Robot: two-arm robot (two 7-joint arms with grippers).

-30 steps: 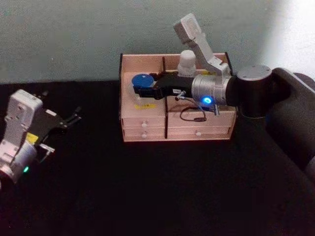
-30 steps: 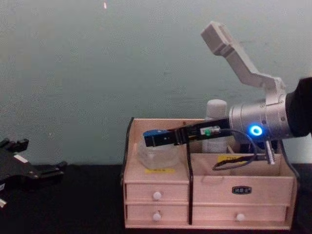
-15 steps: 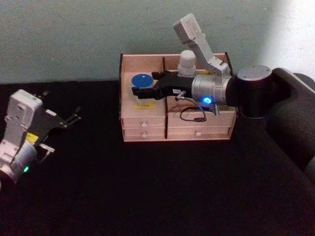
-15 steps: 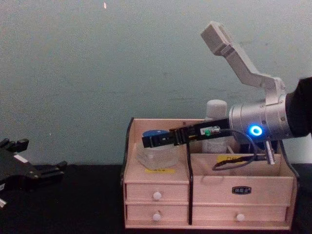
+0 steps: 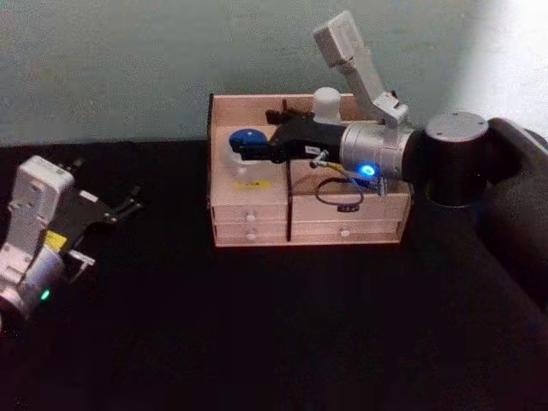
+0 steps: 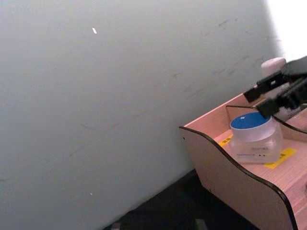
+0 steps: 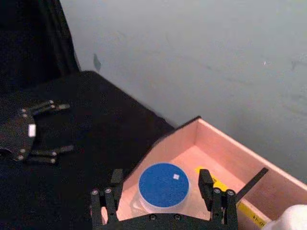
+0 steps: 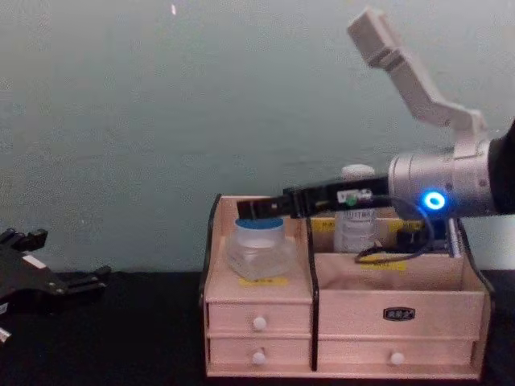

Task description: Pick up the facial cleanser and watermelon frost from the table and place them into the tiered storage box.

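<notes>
The watermelon frost [image 8: 261,245], a squat clear jar with a blue lid, stands in the left compartment of the tiered storage box [image 8: 346,301]. My right gripper [image 8: 253,210] hovers just above its lid, open and holding nothing. In the right wrist view its black fingers [image 7: 206,179] straddle the watermelon frost [image 7: 163,186] with a gap on each side. The facial cleanser [image 8: 356,221], a tall white bottle, stands upright in the back right compartment behind my right arm. My left gripper [image 5: 128,204] is held open above the table far to the left.
The pink storage box [image 5: 257,101] stands against the pale wall at the table's back, its drawers shut. A black cable [image 5: 336,199] hangs from my right wrist over the box's front right compartment. Black tabletop [image 5: 257,325] spreads in front of the box.
My right gripper has lifted from around the jar to just above its lid, and the arm has risen. The jar stays in the left compartment. The left arm is still.
</notes>
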